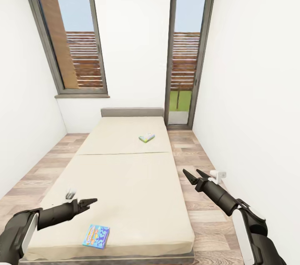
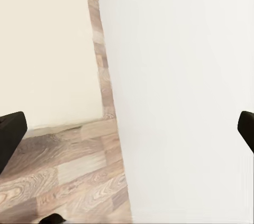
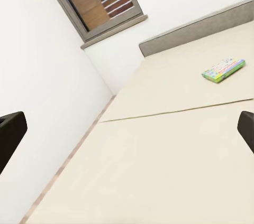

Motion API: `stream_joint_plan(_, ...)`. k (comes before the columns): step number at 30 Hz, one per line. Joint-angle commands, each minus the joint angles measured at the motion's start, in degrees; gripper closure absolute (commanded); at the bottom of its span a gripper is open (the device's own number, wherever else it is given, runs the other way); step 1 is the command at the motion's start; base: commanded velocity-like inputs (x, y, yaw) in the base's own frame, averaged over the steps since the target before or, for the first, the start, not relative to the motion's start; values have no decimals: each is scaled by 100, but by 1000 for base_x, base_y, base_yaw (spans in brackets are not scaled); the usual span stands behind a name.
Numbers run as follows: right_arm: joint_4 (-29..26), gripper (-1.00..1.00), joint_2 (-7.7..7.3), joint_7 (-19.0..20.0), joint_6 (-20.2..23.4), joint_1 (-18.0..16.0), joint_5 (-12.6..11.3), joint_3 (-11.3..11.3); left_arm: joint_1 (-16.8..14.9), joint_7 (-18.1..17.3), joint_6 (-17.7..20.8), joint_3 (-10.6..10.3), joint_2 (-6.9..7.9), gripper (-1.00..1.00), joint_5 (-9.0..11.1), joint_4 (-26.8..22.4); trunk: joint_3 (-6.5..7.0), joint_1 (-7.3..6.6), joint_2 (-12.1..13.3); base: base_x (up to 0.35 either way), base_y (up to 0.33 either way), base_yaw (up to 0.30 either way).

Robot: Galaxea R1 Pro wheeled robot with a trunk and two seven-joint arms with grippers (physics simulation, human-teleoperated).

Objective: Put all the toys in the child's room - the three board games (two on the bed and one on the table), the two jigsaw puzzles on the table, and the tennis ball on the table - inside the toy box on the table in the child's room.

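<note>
Two board games lie on the bed (image 1: 125, 181). A blue patterned one (image 1: 96, 236) rests near the bed's front edge, slightly left of centre. A pale one with a green edge (image 1: 146, 137) sits far up the beige mattress toward the grey headboard (image 1: 132, 112), and it also shows in the right wrist view as the pale board game (image 3: 224, 70). My left gripper (image 1: 92, 203) hovers open over the mattress just above the blue game, holding nothing. My right gripper (image 1: 191, 171) is open and empty beside the bed's right edge. The table and toy box are out of view.
White walls close in on both sides, with narrow wood-plank floor strips (image 1: 204, 198) along the bed. Two tall grey-framed windows (image 1: 68, 31) stand in the far wall. In the left wrist view, floor (image 2: 63, 171) runs between mattress and wall.
</note>
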Motion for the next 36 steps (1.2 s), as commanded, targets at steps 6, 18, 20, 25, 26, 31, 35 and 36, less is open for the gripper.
stream_joint_plan(6, -29, -100, 41, 15, 57, -6, -52, -11, -25, -6, 16, 9, 22, -100, 11, 1139, -64, 68, -132, 0, 0, 0)
stream_joint_plan(18, -58, -100, 2, 20, 327, -6, -125, -87, -27, 363, -407, 76, 16, -100, 1, 2128, -64, 68, -132, -16, 0, 0)
stream_joint_plan(20, -66, -100, 6, 19, 334, -6, -124, -83, -27, 407, -486, 110, 18, -100, 4, 2234, -64, 68, -132, -22, 0, 0)
stream_joint_plan(25, -71, -100, 26, 17, 338, -6, -101, -50, -27, 435, -544, 140, 21, -100, 7, 2300, -154, 178, -332, -5, 0, 0)
stream_joint_plan(26, -71, -100, 33, 17, 339, -6, -97, -41, -27, 436, -549, 138, 17, -100, 7, 2304, -172, 200, -372, -1, 0, 0)
stream_joint_plan(31, -80, -100, 43, 17, 344, -6, -90, -20, -27, 444, -557, 143, 17, -100, 4, 2309, -262, 310, -573, 0, 0, 0)
stream_joint_plan(35, -129, -100, 47, 18, 551, -6, -118, -26, -27, 556, -649, 144, 13, -100, 4, 2315, -334, 398, -733, 0, 0, 0)
stream_joint_plan(36, -151, -100, 50, 18, 628, -6, -121, -27, -27, 591, -674, 144, 12, -100, 5, 2317, -352, 420, -773, 0, 0, 0)
